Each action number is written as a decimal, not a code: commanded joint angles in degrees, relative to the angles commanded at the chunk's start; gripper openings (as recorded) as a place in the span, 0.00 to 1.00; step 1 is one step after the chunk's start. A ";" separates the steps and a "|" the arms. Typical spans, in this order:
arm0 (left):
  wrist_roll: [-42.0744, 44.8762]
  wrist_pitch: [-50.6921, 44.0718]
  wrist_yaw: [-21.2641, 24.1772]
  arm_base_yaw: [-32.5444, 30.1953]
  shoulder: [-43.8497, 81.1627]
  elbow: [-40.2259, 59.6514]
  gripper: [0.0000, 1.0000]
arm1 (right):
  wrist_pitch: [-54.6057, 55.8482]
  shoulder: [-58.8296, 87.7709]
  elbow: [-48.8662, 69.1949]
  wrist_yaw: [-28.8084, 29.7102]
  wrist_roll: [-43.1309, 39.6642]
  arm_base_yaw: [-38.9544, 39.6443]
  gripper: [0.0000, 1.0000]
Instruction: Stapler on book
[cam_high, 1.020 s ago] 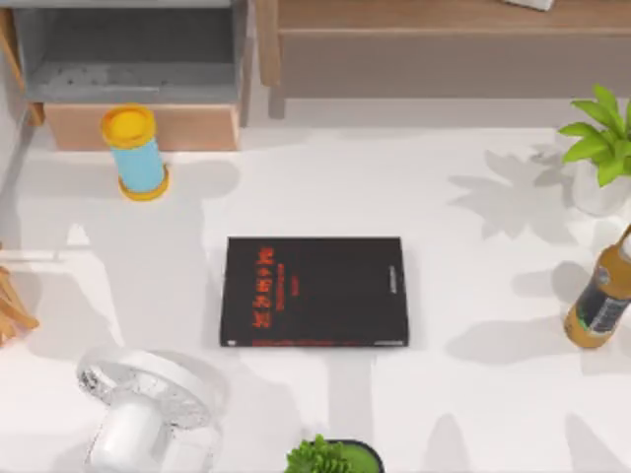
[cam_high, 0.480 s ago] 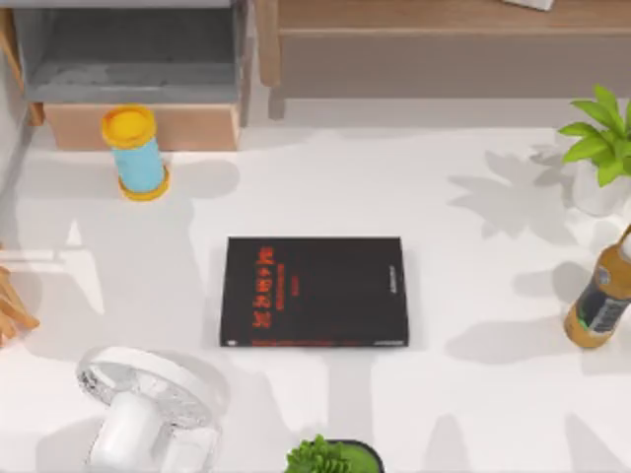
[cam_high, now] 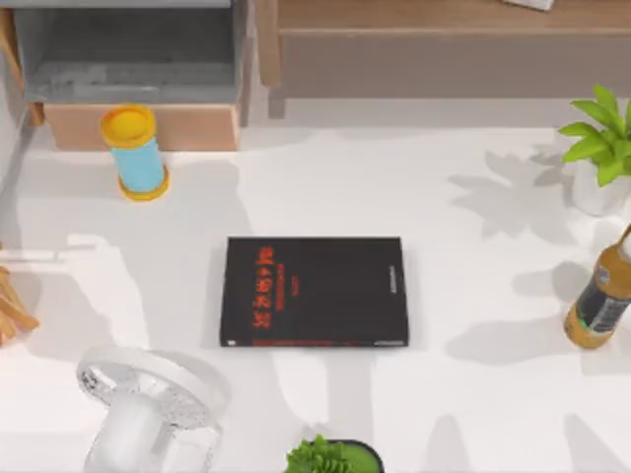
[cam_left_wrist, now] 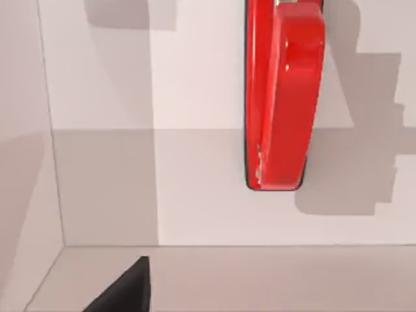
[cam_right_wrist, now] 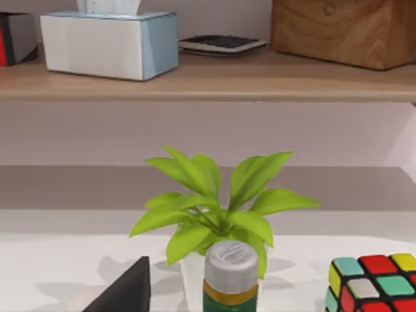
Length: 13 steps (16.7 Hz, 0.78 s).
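The book [cam_high: 314, 292] lies flat in the middle of the white table, black cover up, red lettering near its left end. The stapler [cam_left_wrist: 283, 97], small and bright red, lies on a pale surface in the left wrist view, some way ahead of a black part of my left gripper [cam_left_wrist: 123, 292]. Nothing touches the stapler. A black part of my right gripper [cam_right_wrist: 123, 289] shows in the right wrist view, facing a potted plant [cam_right_wrist: 218, 208] and a bottle's cap [cam_right_wrist: 231, 279].
A blue roll with yellow ends [cam_high: 135, 153] stands back left before a wooden cabinet [cam_high: 138, 123]. A white fan [cam_high: 148, 404] is front left, a small plant [cam_high: 330, 456] at the front edge. A potted plant [cam_high: 601, 148] and brown bottle [cam_high: 598, 301] stand right. A colour cube [cam_right_wrist: 374, 283] sits by the bottle.
Shadows over the table's left part have shifted and spread. The book and the other things on the table have stayed where they were.
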 joint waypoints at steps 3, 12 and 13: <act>-0.48 0.67 -0.14 -0.18 -3.34 -3.92 1.00 | 0.00 0.00 0.00 0.00 0.00 0.00 1.00; -1.40 14.74 -0.35 -0.52 3.30 -12.10 1.00 | 0.00 0.00 0.00 0.00 0.00 0.00 1.00; -1.36 16.15 -0.20 -0.70 4.35 -12.33 1.00 | 0.00 0.00 0.00 0.00 0.00 0.00 1.00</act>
